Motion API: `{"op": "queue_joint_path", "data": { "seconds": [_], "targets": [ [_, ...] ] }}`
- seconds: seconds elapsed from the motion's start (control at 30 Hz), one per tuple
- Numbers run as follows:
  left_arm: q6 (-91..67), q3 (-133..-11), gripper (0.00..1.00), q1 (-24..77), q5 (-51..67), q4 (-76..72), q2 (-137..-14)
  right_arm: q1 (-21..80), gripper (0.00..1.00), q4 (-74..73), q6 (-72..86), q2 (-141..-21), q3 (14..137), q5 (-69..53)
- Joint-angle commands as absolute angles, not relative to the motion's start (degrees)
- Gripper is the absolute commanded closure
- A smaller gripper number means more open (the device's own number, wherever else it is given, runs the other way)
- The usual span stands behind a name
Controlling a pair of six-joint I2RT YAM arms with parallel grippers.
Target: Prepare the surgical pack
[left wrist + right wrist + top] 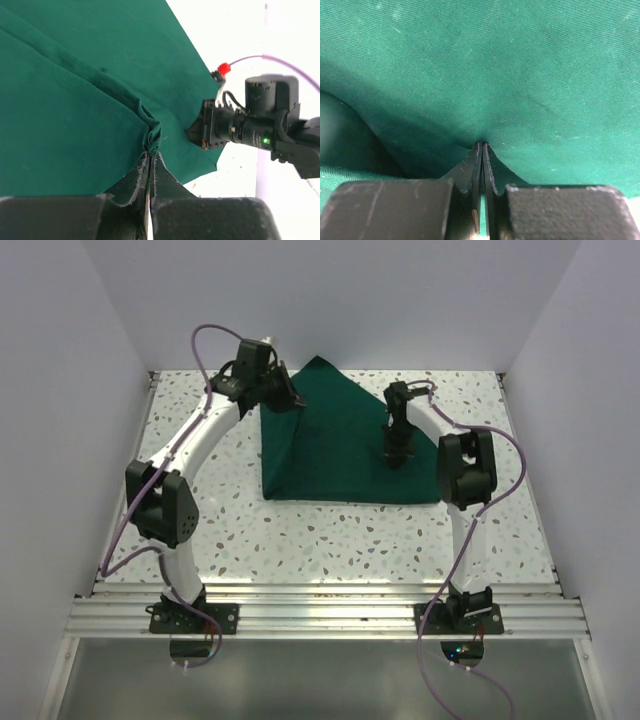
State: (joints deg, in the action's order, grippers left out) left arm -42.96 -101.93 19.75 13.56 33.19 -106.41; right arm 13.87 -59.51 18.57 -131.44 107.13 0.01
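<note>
green cloth (340, 445) | dark green, plain, partly folded into a lopsided wedge | left side pulled up into a creased ridge, rest lying flat | middle of the counter, peak pointing at far edge

Cloth (330, 440) on table (330, 540), left end effector (297, 403) at its left edge — right end effector (398, 458) atop its right

The left gripper (151, 159) has its two fingers pressed together on a bunched ridge of the dark green cloth (75, 100), and a crease runs from there up to the left. At right, the right gripper (195, 134) seems to meet the cloth near its edge. The worktop (230, 30) beyond is washed out white.
</note>
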Motion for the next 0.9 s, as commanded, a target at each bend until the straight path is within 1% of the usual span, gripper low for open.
{"op": "queue_joint_path", "data": {
  "seconds": [0.0,0.33,0.6,0.87],
  "targets": [
    [-44.47,-106.25,1.00,22.93,15.12,33.05,-109.51,13.71,0.96,-55.64,17.84,-137.46,105.12,0.53],
    [-42.45,-108.54,1.00,28.82,16.70,33.84,-117.06,13.71,0.96,-56.69,17.84,-138.08,105.82,0.18],
    [-40.78,-113.46,1.00,30.14,17.49,35.33,-124.27,13.71,0.96,-57.92,17.49,-139.74,108.19,-1.23],
    [-41.05,-116.71,1.00,30.50,18.72,34.80,-128.23,13.71,0.97,-58.89,17.23,-140.54,109.42,-1.32]
  ]
}}
